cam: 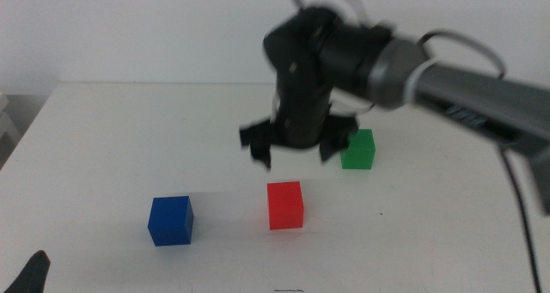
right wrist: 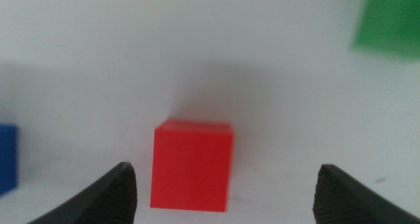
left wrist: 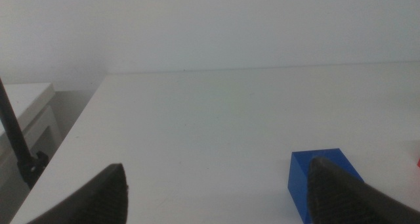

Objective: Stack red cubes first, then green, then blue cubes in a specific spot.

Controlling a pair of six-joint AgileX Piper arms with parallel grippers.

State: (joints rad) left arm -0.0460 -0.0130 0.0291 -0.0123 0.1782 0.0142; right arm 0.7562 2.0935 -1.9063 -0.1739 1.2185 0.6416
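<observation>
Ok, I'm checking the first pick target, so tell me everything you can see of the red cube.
The red cube is small, solid and bright red, with plain matte faces and sharp edges. It sits flat and upright on the white table, touching nothing else. The blue cube stands apart on one side, the green cube farther back. The right tool hovers above it with jaws open; in the right wrist view the cube lies between them.

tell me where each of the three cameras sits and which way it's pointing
Middle view: above the table's near side, looking forward and down at the three cubes; shows the right gripper open above the red cube.
Left wrist view: low over the table, facing the blue cube; left gripper open.
Right wrist view: looking down at the red cube between its jaws.
All three share the blue cube.
</observation>
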